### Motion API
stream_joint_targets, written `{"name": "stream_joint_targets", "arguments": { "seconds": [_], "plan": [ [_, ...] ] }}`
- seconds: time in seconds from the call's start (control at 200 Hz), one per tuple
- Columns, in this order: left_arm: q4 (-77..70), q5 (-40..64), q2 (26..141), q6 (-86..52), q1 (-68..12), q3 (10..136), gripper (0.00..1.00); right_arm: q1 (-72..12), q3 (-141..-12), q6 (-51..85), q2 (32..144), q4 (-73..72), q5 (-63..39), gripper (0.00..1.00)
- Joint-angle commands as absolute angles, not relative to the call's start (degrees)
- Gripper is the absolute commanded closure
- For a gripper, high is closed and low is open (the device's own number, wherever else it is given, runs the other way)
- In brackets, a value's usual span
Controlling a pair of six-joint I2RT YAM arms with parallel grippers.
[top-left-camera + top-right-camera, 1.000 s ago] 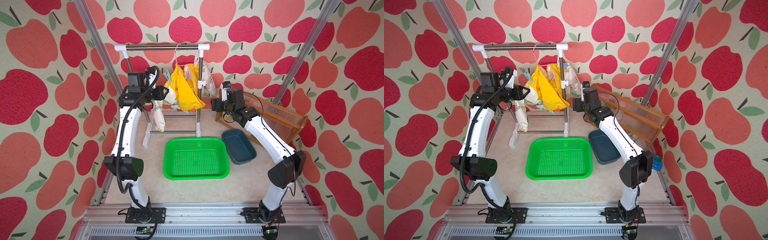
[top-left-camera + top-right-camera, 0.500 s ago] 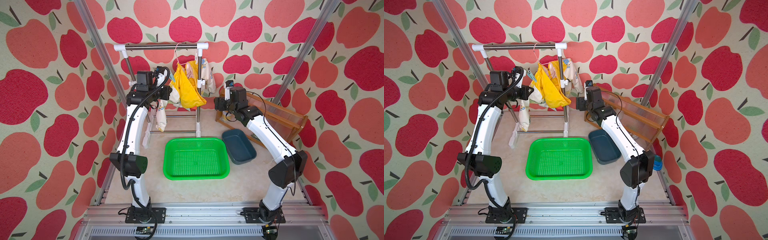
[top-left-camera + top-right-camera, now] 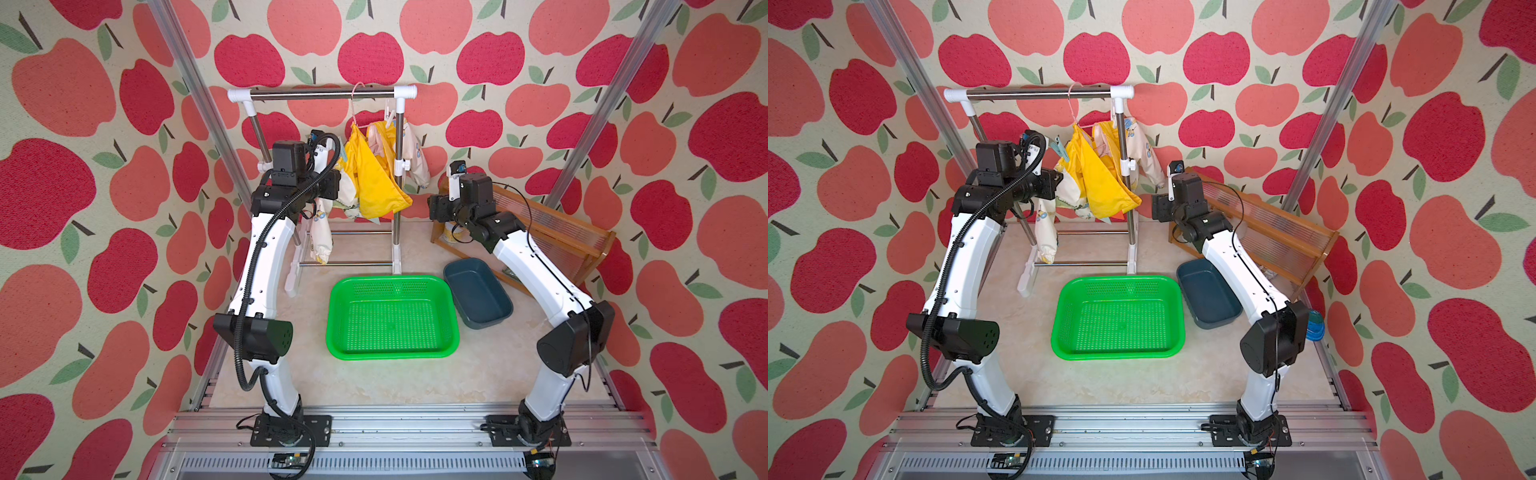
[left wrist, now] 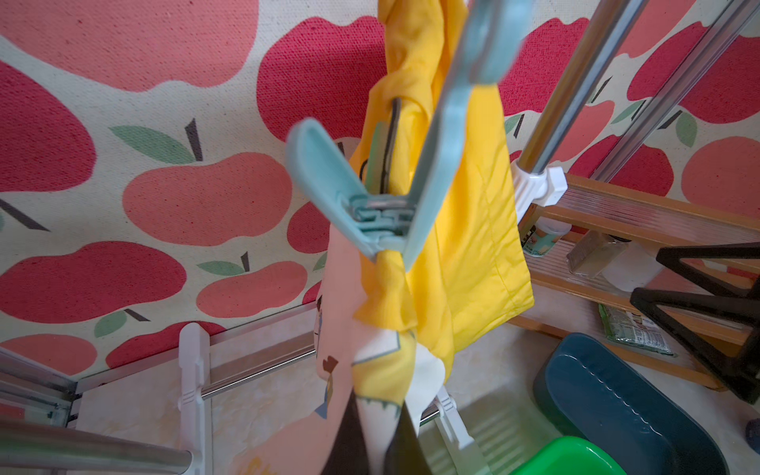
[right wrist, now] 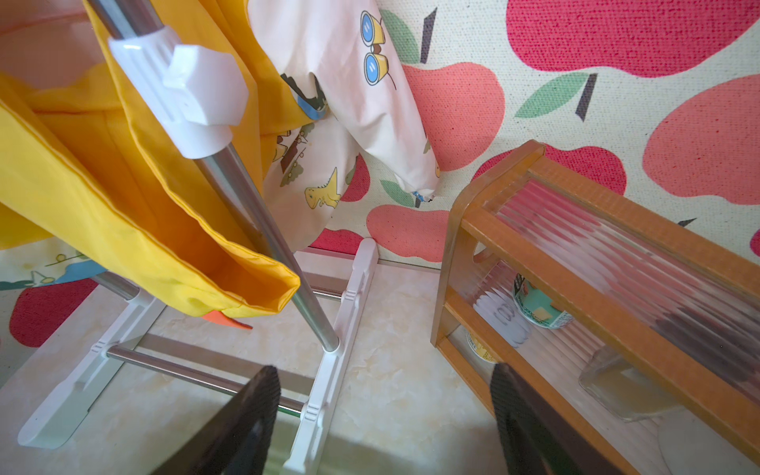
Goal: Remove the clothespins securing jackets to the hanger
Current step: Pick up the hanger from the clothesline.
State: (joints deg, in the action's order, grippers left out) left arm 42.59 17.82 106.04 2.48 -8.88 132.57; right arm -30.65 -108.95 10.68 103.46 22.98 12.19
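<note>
Left gripper (image 4: 378, 411): pressed together, apparently nipping a fold of the cream-white cartoon-print jacket (image 4: 341, 329) low in the hanging bundle; not on any peg.
Right gripper (image 5: 382, 411): spread wide, empty, aimed at the foot of the steel clothes rail (image 5: 313, 320), on the far side of its upright from the garments.
Nearest peg: pale teal plastic spring clothespin (image 4: 370, 197), clamped over bunched cloth of the bright yellow jacket (image 4: 473, 230).
Support: thin pink wire hanger (image 3: 352, 106), hooked over the rail's crossbar, both jackets draped from it.
Deciding relation: clothespin ahead of the left fingertips and higher, close but apart; biting end toward the fingers, two handle wings splayed away; long axis roughly in line with the reach.
Nearer arm: left, by far; right well apart, across the upright.
Judged next need: release of the cloth, then a rise past the biting end to squeeze the wings.
</note>
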Motion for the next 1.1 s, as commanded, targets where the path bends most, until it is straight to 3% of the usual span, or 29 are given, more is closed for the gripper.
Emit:
{"name": "stream_joint_targets", "arguments": {
  "seconds": [0.0,0.295,0.425,0.54,0.695,1.095],
  "plan": [
    [33.7,15.5,100.2,1.8,-8.9,133.0,1.00,-30.2,-109.7,9.8,104.0,22.1,11.0,0.16],
    [34.0,12.2,94.4,2.8,-9.6,129.2,1.00,-29.7,-110.2,10.3,104.8,21.6,8.3,0.16],
    [41.2,4.4,91.8,6.8,-11.0,128.9,1.00,-29.6,-110.1,10.5,104.8,21.1,7.7,0.16],
    [43.2,-5.0,86.7,8.5,-11.8,121.6,1.00,-29.4,-110.9,10.3,105.1,20.7,6.6,0.16],
    [43.1,-10.0,78.2,6.4,-11.8,110.7,1.00,-29.4,-111.8,9.5,105.3,20.9,6.0,0.16],
    [53.0,0.0,68.2,8.9,-14.2,107.7,1.00,-28.5,-114.3,3.2,104.8,18.8,4.2,0.14]
  ]
}}
